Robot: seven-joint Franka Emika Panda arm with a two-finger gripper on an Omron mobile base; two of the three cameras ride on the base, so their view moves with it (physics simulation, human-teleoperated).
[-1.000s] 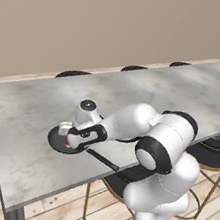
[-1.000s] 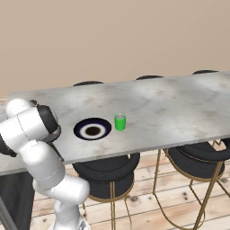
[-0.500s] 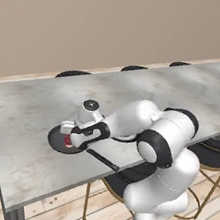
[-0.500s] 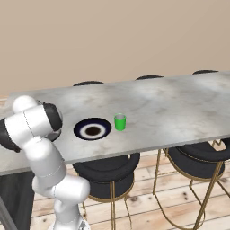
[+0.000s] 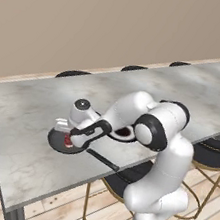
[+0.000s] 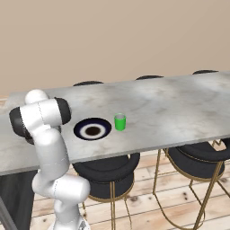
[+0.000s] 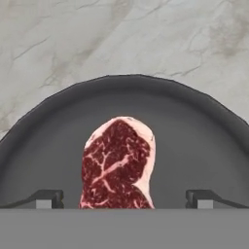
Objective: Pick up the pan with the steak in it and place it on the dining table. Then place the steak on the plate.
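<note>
1. Since the earlier frame the gripper (image 5: 72, 140) has risen a little over the pan (image 5: 58, 141).
2. Its fingers (image 7: 48, 198) stand spread wide, flanking the steak (image 7: 118, 165).
3. The pan rests on the dining table (image 5: 25, 113), the plate (image 6: 92, 129) lies nearby.

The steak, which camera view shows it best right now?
The hand view: the steak lies large and unobstructed in the pan, marbling clear. The left base view shows just a small red patch beside the arm. In the right base view I cannot make it out.
</note>
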